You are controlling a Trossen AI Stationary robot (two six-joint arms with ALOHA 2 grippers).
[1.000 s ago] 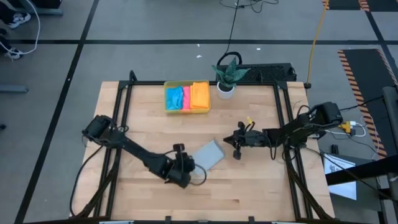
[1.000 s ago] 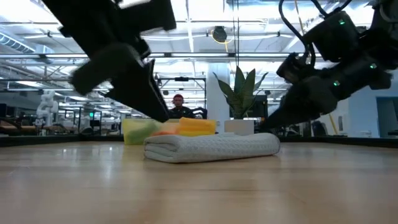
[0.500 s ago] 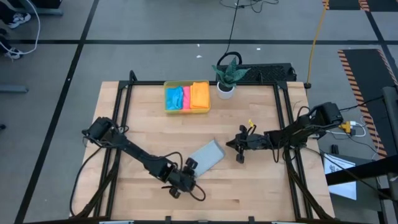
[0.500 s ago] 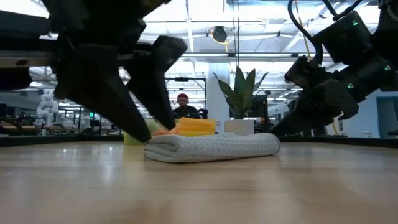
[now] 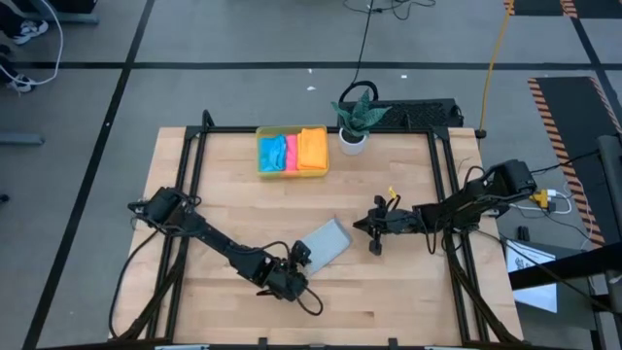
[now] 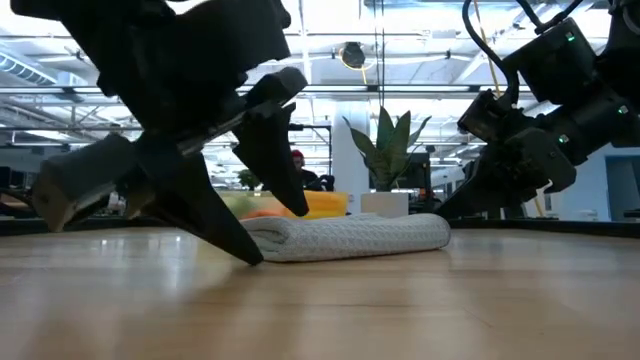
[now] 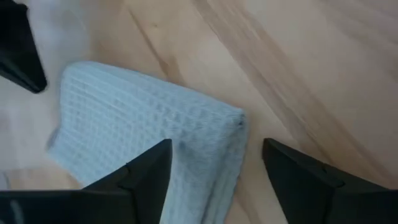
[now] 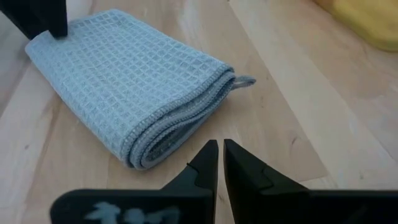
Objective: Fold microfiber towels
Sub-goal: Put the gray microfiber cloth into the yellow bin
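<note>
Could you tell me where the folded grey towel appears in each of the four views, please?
High view: grey towel lies near the table's centre, between both arms.
Low view: it sits mid-picture on the wood, before the potted plant.
Left wrist view: it fills the middle, between the open left tool's fingers.
Right wrist view: it lies ahead of the shut right tool.
Shared landmark: the potted plant, in high and low views.

Grey towel (image 5: 324,241) folded mid-table, blue, pink, orange towels (image 5: 292,151) in tray
</note>
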